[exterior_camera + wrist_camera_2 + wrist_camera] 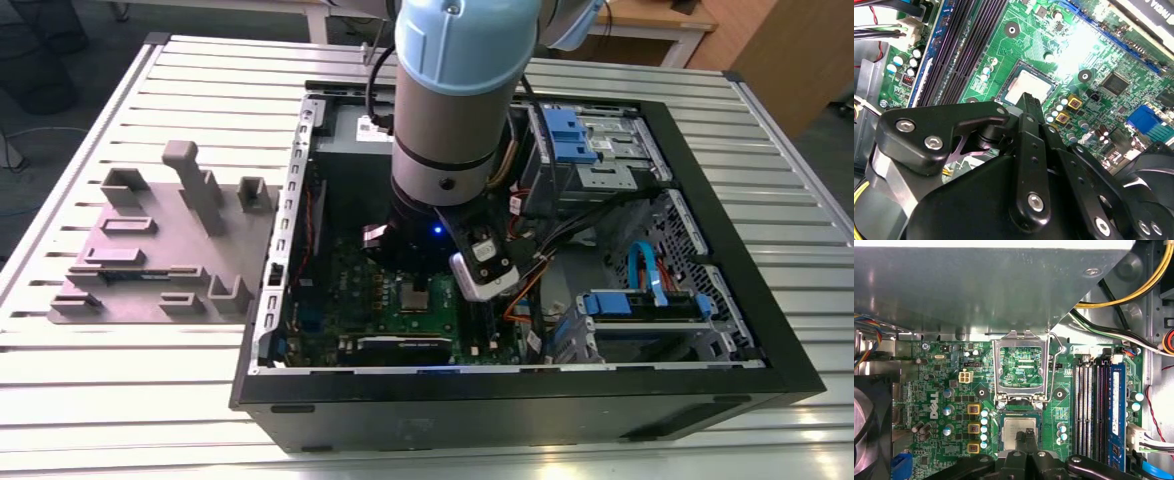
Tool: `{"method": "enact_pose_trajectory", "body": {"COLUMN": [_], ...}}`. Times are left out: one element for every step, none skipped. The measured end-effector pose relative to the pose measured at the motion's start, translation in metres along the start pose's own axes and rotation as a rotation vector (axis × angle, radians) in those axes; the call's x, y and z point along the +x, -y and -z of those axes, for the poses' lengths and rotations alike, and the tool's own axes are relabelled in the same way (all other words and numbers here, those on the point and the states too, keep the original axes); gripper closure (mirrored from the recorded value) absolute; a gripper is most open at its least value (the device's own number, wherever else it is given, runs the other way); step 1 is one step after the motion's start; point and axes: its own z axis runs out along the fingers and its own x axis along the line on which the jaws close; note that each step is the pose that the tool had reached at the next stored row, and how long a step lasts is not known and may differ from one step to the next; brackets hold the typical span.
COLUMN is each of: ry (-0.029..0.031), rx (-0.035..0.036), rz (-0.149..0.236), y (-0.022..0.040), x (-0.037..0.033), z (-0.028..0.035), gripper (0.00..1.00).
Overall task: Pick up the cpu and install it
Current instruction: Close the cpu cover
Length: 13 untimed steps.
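An open computer case (534, 395) is seen lying on its side on a slatted metal table (134, 400), and the robot arm (454, 120) is lowered into it over the green motherboard (934, 390). The cpu (1011, 432) is found lying flat in its socket on the board, its silver-grey top facing up and its edges framed by the socket walls; it is shown so in both wrist views. The gripper (1027, 435) is held directly above the chip, with its black fingertips (1024, 436) placed over the middle of the metal top. The jaws are pressed together, only a thin seam being visible between them, and nothing is seen pinched in them; whether the tips touch the chip's surface cannot be told. The metal load plate (996, 367) of the socket is swung open and stands up just beside the chip, on the side away from the gripper, with its wire lever (1054, 365) raised next to it. Long black memory slots (1089, 410) are run alongside the socket, and a blue memory stick (1117, 410) is seated next to them. On the exterior view's left, a grey fixture tray (147, 260) with upright blocks is set on the table, just beside the case.
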Motion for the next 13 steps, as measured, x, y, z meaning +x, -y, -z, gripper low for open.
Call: {"method": "enact_pose_trajectory", "body": {"ry": [0.0000, 0.0000, -0.0001, 0.0001, 0.0002, 0.0002, 0.0003, 0.0002, 0.0002, 0.0003, 0.0002, 0.0003, 0.0002], "rx": [-0.0001, -0.0001, 0.0002, 0.0001, 0.0001, 0.0001, 0.0000, 0.0001, 0.0000, 0.0000, 0.0001, -0.0001, 0.0001], "rz": [0.000, 0.000, 0.000, 0.000, 0.000, 0.000, 0.000, 0.000, 0.000, 0.000, 0.000, 0.000, 0.000], "y": [0.0000, -0.0001, -0.0001, -0.0001, -0.0002, -0.0003, -0.0004, -0.0004, -0.0006, -0.0007, -0.0008, -0.0009, -0.0010], "x": [0.0000, 0.0000, 0.0001, 0.0001, 0.0001, 0.0002, 0.0003, 0.0004, 0.0004, 0.0005, 0.0006, 0.0006, 0.0007], "z": [0.0000, 0.0000, 0.0008, 0.0024, 0.0047, 0.0074, 0.0110, 0.0148, 0.0186, 0.0228, 0.0274, 0.0313, 0.0346], "gripper": [0.90, 0.90, 0.90, 0.90, 0.90, 0.90, 0.90, 0.90, 0.90, 0.90, 0.90, 0.90, 0.90]}}
